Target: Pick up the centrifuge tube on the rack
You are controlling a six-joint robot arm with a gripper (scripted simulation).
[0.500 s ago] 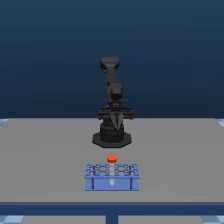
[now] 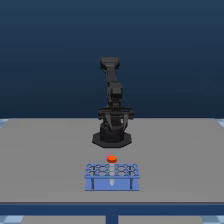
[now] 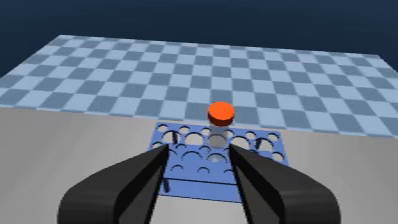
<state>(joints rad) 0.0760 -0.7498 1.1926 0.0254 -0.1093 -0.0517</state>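
Note:
The blue rack [image 2: 112,176] lies on the grey table in front of the arm's base. The centrifuge tube [image 2: 112,159] stands upright in a hole at the rack's far edge, its orange-red cap on top. In the wrist view the tube [image 3: 218,120] rises from the rack [image 3: 206,186], its whitish body showing below the cap. My gripper [image 3: 201,149] is open, its two black fingers [image 3: 133,175] spread apart near the arm's base, short of the tube and not touching it. In the exterior view the gripper [image 2: 116,121] hangs near the arm's base, behind the rack.
The arm's black base [image 2: 112,139] stands on the grey table [image 2: 45,160] just behind the rack. Beyond the table edge lies a blue checkered floor [image 3: 178,65].

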